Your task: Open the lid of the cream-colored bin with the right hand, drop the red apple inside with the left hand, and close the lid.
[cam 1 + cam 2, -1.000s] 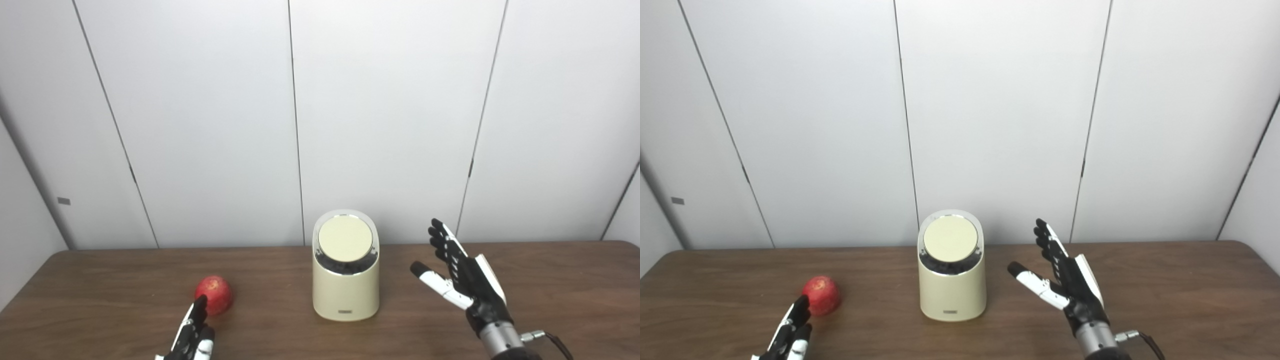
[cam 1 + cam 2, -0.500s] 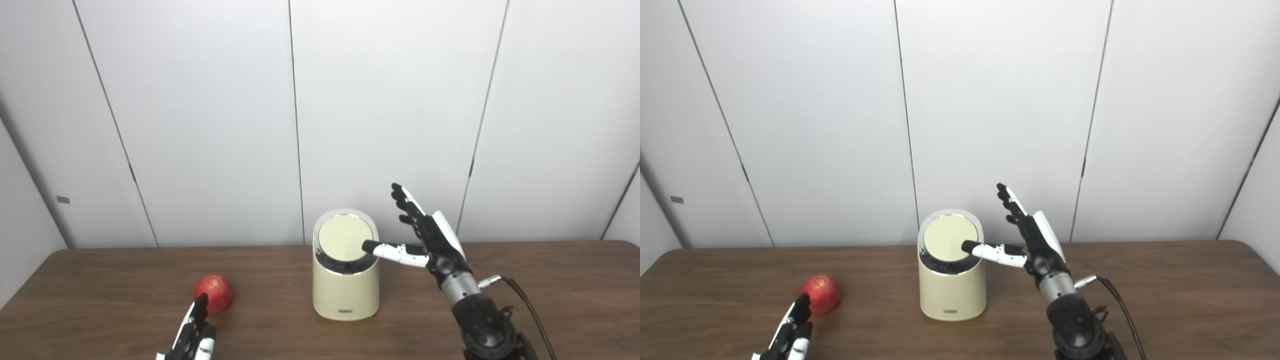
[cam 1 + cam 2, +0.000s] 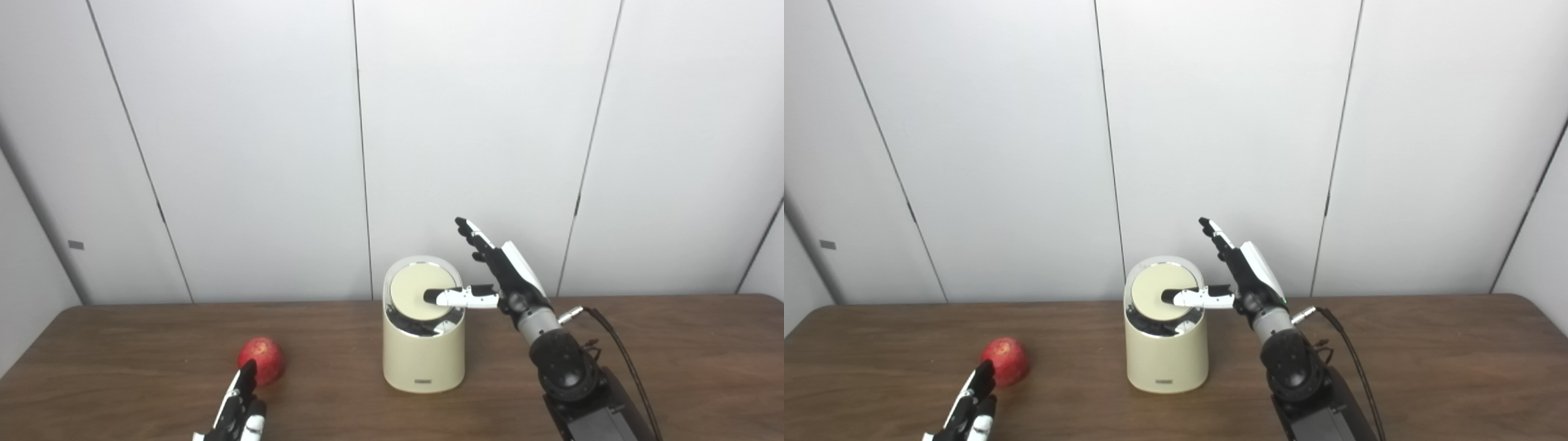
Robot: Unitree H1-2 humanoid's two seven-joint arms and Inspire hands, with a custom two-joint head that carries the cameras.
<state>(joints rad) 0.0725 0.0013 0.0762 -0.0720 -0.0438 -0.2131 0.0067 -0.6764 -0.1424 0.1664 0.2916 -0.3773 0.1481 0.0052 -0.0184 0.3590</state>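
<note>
The cream-colored bin (image 3: 422, 355) stands upright at the middle of the brown table, its round lid (image 3: 411, 293) slanted toward me and shut. My right hand (image 3: 499, 275) is raised beside the bin's upper right, open, fingers spread upward, with the thumb laid across the lid. The red apple (image 3: 261, 361) rests on the table to the left. My left hand (image 3: 239, 413) lies open at the bottom edge, fingertips just short of the apple, holding nothing.
The brown table (image 3: 674, 355) runs the picture's full width, backed by white wall panels (image 3: 245, 153). A black cable (image 3: 618, 343) trails from my right forearm over the table at the right.
My right hand swung left from the table's right side to the bin, bringing its thumb onto the lid. The left hand, apple and bin stayed put.
</note>
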